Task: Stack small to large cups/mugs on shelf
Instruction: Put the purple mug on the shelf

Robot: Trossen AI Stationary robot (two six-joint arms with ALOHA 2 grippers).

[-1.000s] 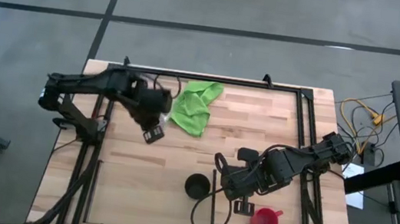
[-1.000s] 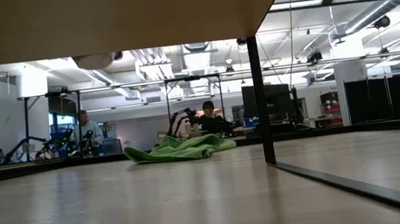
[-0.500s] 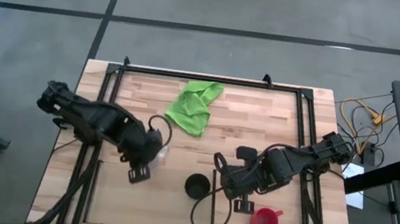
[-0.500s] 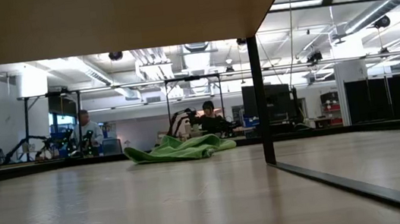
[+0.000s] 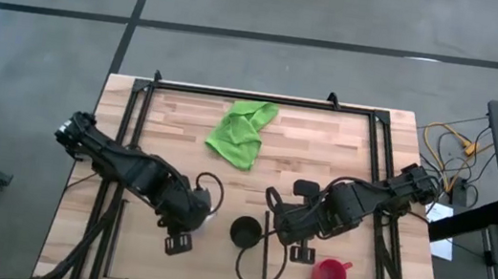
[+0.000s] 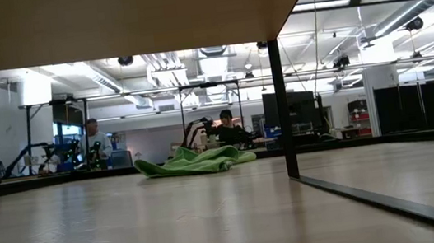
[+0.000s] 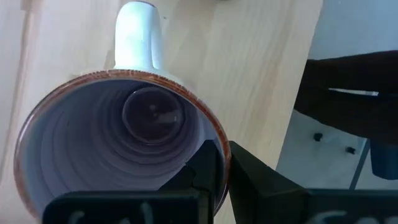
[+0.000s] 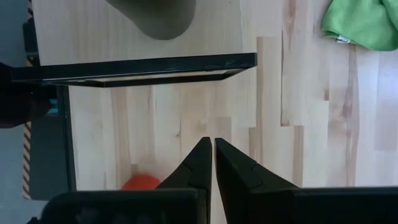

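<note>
Lower left of centre in the high view, the left gripper (image 5: 187,231) sits high over the table (image 5: 323,159), pinching the rim of the translucent purple cup (image 7: 118,149); the left wrist view shows one dark finger inside the wall, the cup's mouth facing the camera and its whitish handle (image 7: 137,37) pointing away. Just to the right in the high view, the black cup (image 5: 245,231) stands upright on the wood, close beside a thin black upright bar of the shelf (image 5: 266,221). Right of that bar, the right gripper (image 5: 298,242) hangs over the boards with its fingers (image 8: 200,163) pressed together on nothing. Lower right of it, the red mug (image 5: 330,275) stands by itself, just beside the gripper. Upper centre, the green cloth (image 5: 243,131) lies crumpled, well apart from the cups.
</note>
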